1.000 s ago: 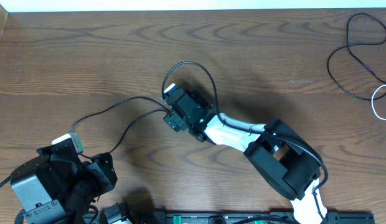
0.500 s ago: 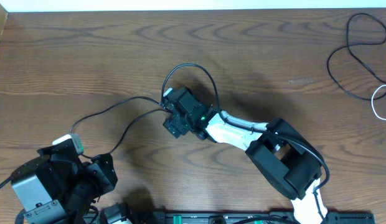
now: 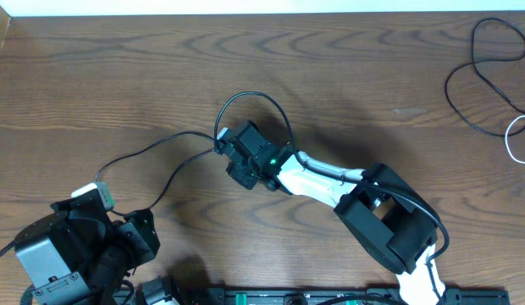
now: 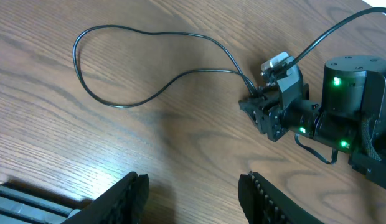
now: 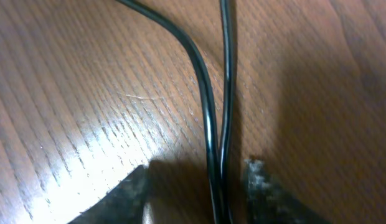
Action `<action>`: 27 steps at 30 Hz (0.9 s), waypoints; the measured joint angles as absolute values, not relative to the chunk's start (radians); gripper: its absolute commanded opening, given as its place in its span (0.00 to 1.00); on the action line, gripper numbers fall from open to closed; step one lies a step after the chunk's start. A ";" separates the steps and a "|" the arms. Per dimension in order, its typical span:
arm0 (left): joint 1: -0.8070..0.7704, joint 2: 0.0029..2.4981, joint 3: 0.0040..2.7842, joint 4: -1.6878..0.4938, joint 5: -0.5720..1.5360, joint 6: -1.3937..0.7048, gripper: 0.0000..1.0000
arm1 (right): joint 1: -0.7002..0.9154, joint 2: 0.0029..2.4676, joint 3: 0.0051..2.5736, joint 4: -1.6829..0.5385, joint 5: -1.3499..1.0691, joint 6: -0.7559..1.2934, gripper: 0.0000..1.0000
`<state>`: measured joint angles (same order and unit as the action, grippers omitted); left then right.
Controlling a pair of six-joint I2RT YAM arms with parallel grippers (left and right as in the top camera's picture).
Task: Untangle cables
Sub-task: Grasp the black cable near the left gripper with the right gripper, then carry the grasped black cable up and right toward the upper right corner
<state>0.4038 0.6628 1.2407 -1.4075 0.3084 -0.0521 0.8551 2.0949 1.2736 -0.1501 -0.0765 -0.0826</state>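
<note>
At the centre of the wooden table (image 3: 118, 76), the right gripper (image 3: 226, 151) has been shifted slightly toward the near side since a second ago, and its jaws, spread wide then, have been drawn in around two strands of the black cable (image 5: 208, 118). In the right wrist view both strands are seen running side by side between the fingertips (image 5: 263, 183), with a gap left on either side; whether they are actually pinched cannot be told. The loop of this cable (image 3: 254, 97) is led off toward the left gripper (image 4: 193, 186), whose jaws are held partly apart on nothing. The remaining cables (image 3: 487, 80), black ones and a white one (image 3: 516, 140), are left well apart at the table's far-right corner. A grasp appears to be under way, so the separating pull is judged to come next.
</note>
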 measured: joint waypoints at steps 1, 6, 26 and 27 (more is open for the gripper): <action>0.404 0.663 1.241 -1.407 0.308 -0.052 0.52 | 0.855 2.095 1.274 -0.151 -0.076 -0.084 0.36; 0.404 0.663 1.241 -1.407 0.308 -0.052 0.52 | 0.855 2.095 1.274 -0.153 -0.080 -0.087 0.26; 0.404 0.663 1.241 -1.407 0.308 -0.052 0.52 | 0.855 2.093 1.275 -0.157 -0.086 -0.088 0.01; 0.404 0.663 1.241 -1.407 0.308 -0.052 0.52 | 0.855 2.093 1.275 -0.156 -0.086 -0.088 0.01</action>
<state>0.4038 0.6632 1.2407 -1.4075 0.3084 -0.0521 0.8551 2.0933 1.2747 -0.1558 -0.0864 -0.0879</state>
